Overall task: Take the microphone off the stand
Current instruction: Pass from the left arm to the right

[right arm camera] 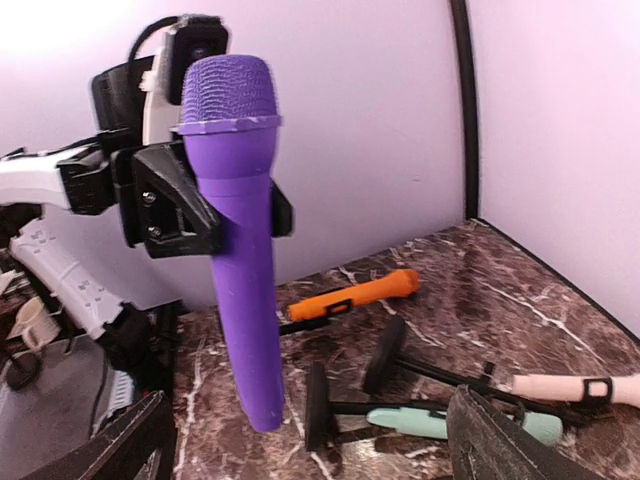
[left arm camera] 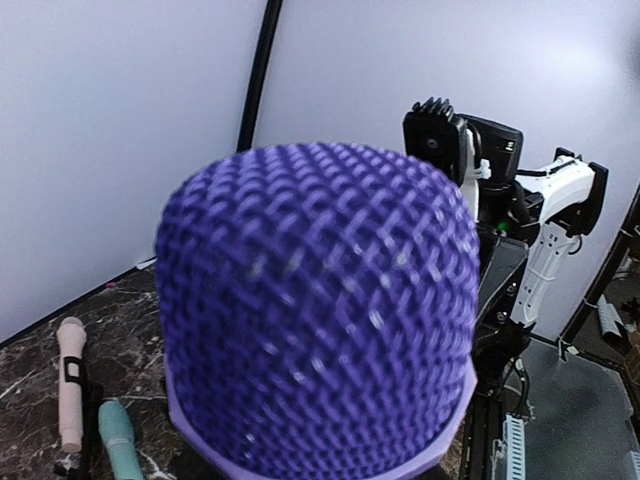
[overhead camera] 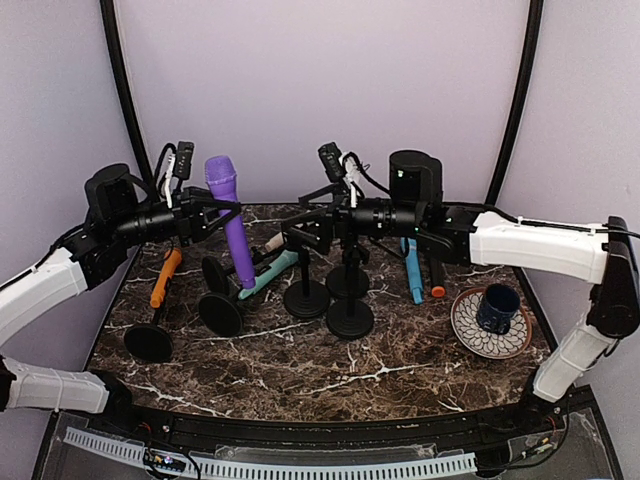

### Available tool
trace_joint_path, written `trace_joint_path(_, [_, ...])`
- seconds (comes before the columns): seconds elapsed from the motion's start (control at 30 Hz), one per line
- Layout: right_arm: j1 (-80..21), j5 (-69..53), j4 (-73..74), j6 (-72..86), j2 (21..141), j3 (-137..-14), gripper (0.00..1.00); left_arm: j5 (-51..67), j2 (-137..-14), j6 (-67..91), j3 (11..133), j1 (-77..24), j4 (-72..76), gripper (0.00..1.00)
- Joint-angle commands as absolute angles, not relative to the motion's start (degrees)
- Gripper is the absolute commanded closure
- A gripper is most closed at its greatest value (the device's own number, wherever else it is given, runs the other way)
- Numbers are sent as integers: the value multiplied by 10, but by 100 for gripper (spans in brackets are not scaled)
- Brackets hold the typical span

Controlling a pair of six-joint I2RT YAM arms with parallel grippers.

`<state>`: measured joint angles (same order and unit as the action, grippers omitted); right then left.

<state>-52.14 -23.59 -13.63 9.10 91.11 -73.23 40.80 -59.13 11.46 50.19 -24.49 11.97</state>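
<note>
- At the left of the table [overhead camera: 330, 375], we note the purple mic [overhead camera: 232, 225] upright and off every stand, its shaft clamped by the left gripper [overhead camera: 213, 215].
- The right wrist and top external views show this grip side-on, with the mic's lower end hanging free. The left wrist view is mostly mesh head.
- Right gripper [overhead camera: 300, 230]: fingers spread wide, holding nothing.
- Toppled stands carrying an orange mic [overhead camera: 166, 277] and a teal mic [overhead camera: 272, 272] lie beneath; upright stands [overhead camera: 350, 300] crowd the centre.
- Plate [overhead camera: 470, 335] with mug [overhead camera: 497, 307] sits near the right edge.
</note>
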Motion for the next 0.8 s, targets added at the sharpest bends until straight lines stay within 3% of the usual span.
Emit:
trace_joint_path(0.0, [-520,-401,-190,127,925,-734,6,461,-616,130,551,-309,192,100])
trace_joint_path(0.23, [-558,-409,-125,90,959,-778,12,489,-668,165,575,-341,263,100])
trace_joint_path(0.37, [-564,-405,-154,116,968,-774,26,505,-678,183,571,-346,295,100])
trace_joint_path(0.67, [-569,-385,-193,149,994,-786,47,532,-690,201,562,-348,324,100])
trace_joint_path(0.77, [-570,-380,-203,153,994,-783,60,531,-688,197,560,-348,321,100])
